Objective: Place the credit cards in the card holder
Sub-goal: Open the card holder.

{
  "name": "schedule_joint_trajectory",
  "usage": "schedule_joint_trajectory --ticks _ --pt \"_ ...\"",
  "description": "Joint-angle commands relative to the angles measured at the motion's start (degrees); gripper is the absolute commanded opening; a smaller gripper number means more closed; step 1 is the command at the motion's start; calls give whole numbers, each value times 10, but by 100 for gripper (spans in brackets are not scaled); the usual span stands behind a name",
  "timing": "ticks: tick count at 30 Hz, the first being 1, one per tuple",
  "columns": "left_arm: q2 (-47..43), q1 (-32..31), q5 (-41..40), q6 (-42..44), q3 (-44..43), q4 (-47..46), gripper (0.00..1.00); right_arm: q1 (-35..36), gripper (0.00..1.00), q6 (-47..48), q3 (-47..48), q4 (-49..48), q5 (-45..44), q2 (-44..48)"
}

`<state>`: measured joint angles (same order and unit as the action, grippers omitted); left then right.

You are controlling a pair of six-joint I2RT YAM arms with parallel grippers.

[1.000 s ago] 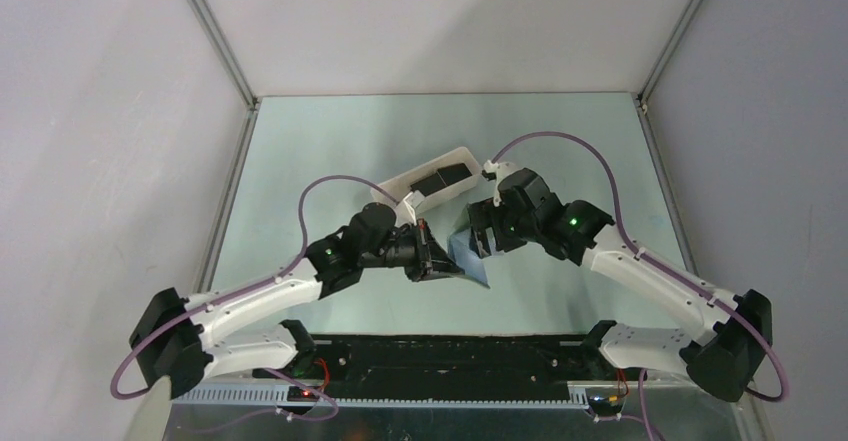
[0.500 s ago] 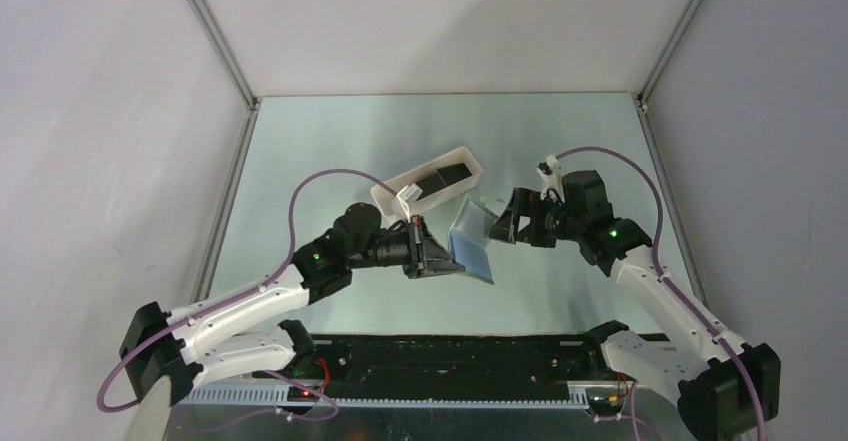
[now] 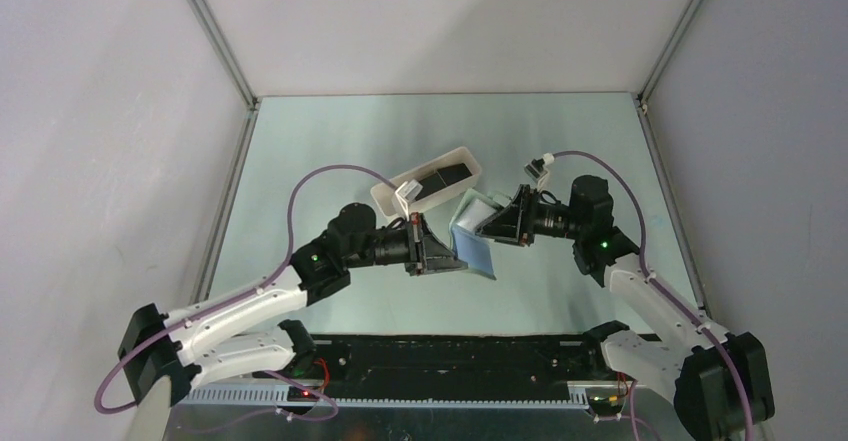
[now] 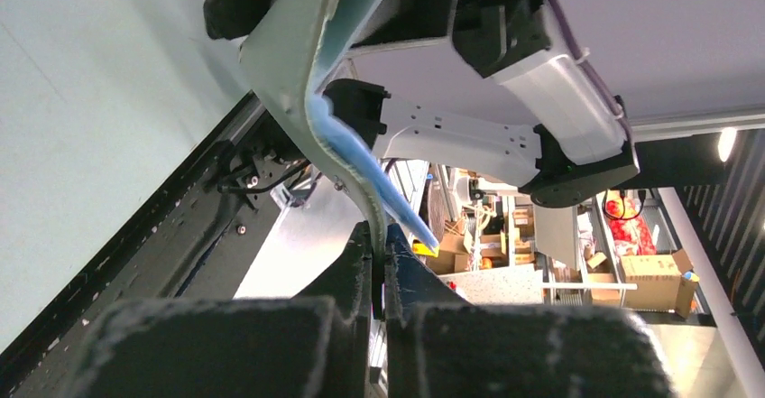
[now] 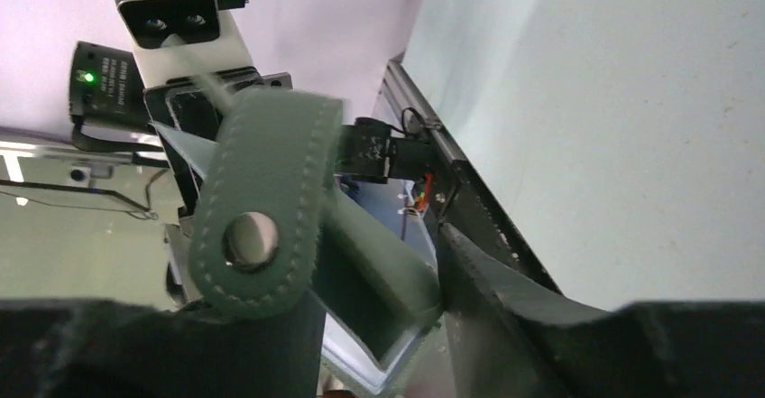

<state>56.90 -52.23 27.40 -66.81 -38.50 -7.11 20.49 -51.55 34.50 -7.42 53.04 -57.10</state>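
The grey-green card holder point(image 3: 470, 239) hangs above the table between both arms, folded partly open with its blue inside showing. My left gripper point(image 3: 452, 260) is shut on its lower edge; in the left wrist view that edge point(image 4: 298, 64) is pinched between the jaws point(image 4: 380, 258). My right gripper point(image 3: 489, 225) stands open around the upper flap. In the right wrist view the snap tab point(image 5: 262, 199) lies over one finger, and the flap touches the other finger point(image 5: 505, 317). Dark credit cards point(image 3: 441, 182) lie in the white tray point(image 3: 391, 194).
The white tray lies slantwise just behind the left gripper, close to the card holder. Metal frame posts and side walls bound the green table point(image 3: 330, 151). A black rail point(image 3: 450, 351) runs along the near edge between the arm bases.
The right arm drew back to the right, then turned its gripper onto the card holder's upper flap, jaws wider and then narrowing. The left gripper kept its hold, rising a little.
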Motion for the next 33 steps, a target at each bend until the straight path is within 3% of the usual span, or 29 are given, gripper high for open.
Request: schedule_joint_trajectory --ticks 1,2,3,4,5,6,7,9,13,17,25,29,33 --pt "-17 -2 1 22 -22 -47 0 1 37 -111 -14 -167 61 -3" --pt "-17 -2 1 24 -22 -47 0 -1 30 -116 -14 -172 66 -4" --pt "-18 -3 -1 25 -17 -47 0 -2 17 -124 -15 -182 70 -4" --pt "-19 -2 -5 29 -14 -47 3 -9 11 -128 -15 -186 77 -6" --pt "-23 0 -8 33 -4 -47 20 -12 3 -136 -15 -193 82 -6" --pt "-26 2 -17 41 2 -45 32 -22 0 -139 -15 -196 93 -6" --pt "-34 10 -22 45 18 -35 53 -26 0 -142 -15 -205 99 -6" --pt "-59 29 -42 51 47 -28 73 -40 0 -142 -15 -209 121 -3" --pt "-133 78 -87 53 87 -27 97 -66 0 -105 -12 -169 144 13" --pt "-158 108 -81 96 69 -30 100 -69 0 -65 -9 -130 161 27" --pt "-24 113 66 129 -23 -38 99 -69 0 -14 1 -71 183 33" --pt "32 100 97 133 -50 -40 96 -69 0 3 10 -28 160 34" --pt "59 84 93 129 -48 -40 85 -75 0 -19 10 -31 141 34"
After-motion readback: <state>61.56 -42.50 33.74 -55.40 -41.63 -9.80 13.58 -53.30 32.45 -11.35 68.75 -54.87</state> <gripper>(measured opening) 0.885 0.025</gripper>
